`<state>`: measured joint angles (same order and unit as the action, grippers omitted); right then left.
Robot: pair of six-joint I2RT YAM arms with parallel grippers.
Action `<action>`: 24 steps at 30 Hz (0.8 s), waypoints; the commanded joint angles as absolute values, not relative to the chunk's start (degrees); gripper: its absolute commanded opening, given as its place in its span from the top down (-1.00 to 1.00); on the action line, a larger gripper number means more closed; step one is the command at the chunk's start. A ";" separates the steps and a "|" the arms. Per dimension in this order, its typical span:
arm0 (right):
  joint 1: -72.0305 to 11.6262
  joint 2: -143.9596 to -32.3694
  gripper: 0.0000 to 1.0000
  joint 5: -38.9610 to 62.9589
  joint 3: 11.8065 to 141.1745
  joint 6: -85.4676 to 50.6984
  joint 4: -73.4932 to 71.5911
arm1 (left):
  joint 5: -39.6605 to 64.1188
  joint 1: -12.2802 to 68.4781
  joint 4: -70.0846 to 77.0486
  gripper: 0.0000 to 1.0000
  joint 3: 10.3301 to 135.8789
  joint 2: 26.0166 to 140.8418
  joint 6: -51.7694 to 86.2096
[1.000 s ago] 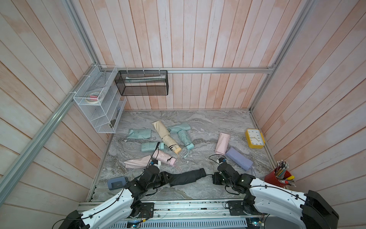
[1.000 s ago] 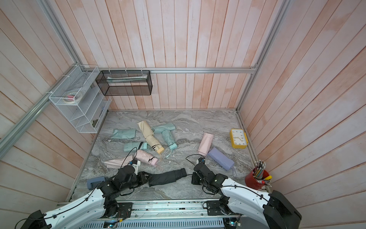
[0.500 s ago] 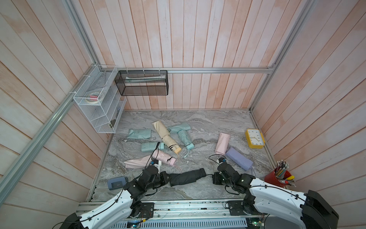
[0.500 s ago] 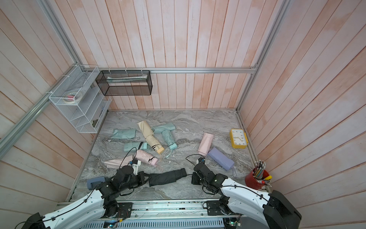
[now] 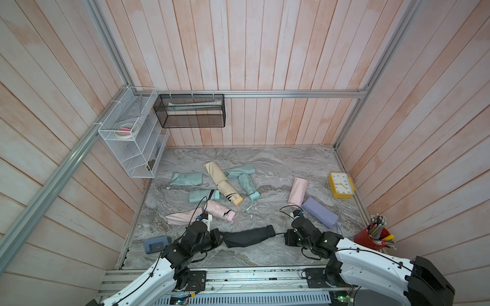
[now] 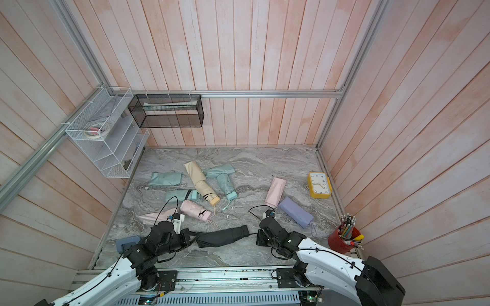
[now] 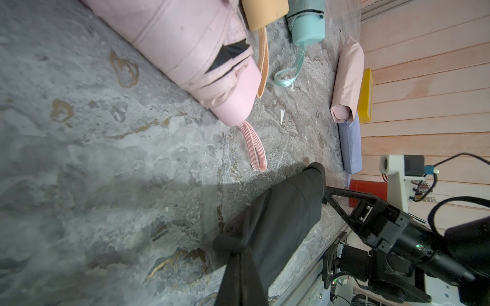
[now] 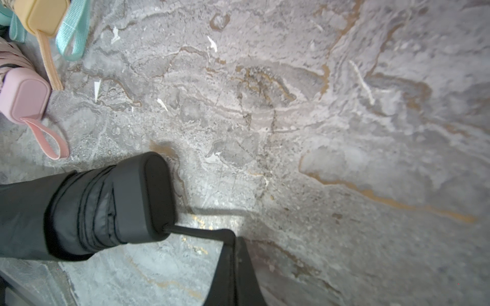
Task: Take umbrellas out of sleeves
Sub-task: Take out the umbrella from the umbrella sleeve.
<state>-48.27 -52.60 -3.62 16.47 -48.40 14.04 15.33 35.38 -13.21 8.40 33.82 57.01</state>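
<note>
The black umbrella (image 5: 269, 230), its handle and some pleats showing, lies in its black sleeve (image 5: 244, 238) near the surface's (image 5: 278, 169) 6 o'clock edge. The left tool (image 5: 222, 237) is clamped on the sleeve's 9 o'clock end. The right tool (image 5: 286, 235) pinches the taut wrist cord (image 8: 196, 231) at the 3 o'clock end. A pink umbrella (image 5: 220, 210) lies just toward 12 o'clock.

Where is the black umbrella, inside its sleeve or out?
Partly out: the umbrella shows its handle and some pleats beyond the black sleeve.
</note>
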 commanded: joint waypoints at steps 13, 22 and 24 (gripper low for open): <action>-47.53 -50.73 1.00 -9.34 17.14 -49.03 19.86 | 15.50 32.31 -18.32 1.00 10.65 32.29 53.95; -47.39 -49.06 1.00 -10.71 16.81 -50.13 20.92 | 15.97 31.35 -20.03 1.00 10.77 30.73 53.61; -47.42 -48.81 1.00 -10.74 16.79 -50.25 21.07 | 15.97 31.27 -20.26 1.00 10.81 30.49 53.53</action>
